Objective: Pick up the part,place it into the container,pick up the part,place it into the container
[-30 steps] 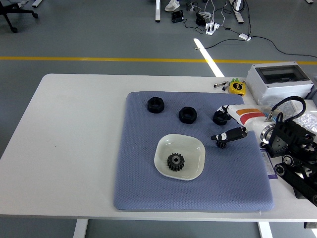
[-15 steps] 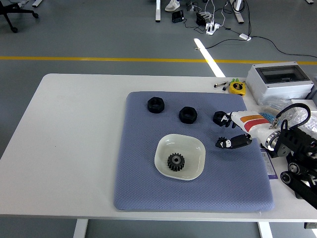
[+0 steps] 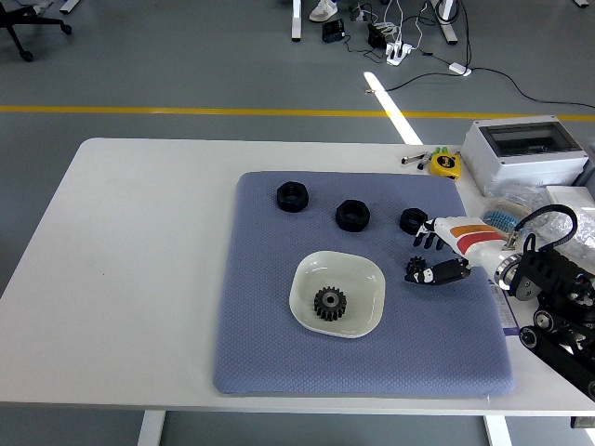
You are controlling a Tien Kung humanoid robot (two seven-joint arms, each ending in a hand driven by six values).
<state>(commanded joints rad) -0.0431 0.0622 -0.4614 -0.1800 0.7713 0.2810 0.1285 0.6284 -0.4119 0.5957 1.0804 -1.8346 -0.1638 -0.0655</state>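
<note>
Since the earlier frames the right hand has drawn back toward the robot's right and slightly toward the near edge. A second ago its upper fingers lay against the rightmost black nut; now that nut sits clear, just beyond and to the left of the fingertips, apart from them. The nuts, the bowl and the gear have not shifted.

The hand holds nothing. Its fingers are loosely spread and point left, and the thumb stretches out below them with an open gap between; whether the thumb tip touches the mat cannot be told.

Far to the left of the hand, at the mat's far side, lies the first black nut. Closer, up and left of the hand, lies the second black nut. Left of the hand and nearer the robot stands the white bowl, with a dark gear lying inside it.

Between the thumb and the bowl's right rim is a strip of bare mat, and more lies toward the near edge below the hand. The table is bare white left of the mat. Beyond the hand, near the table's right edge, lie a yellow tape measure and a grey box.
</note>
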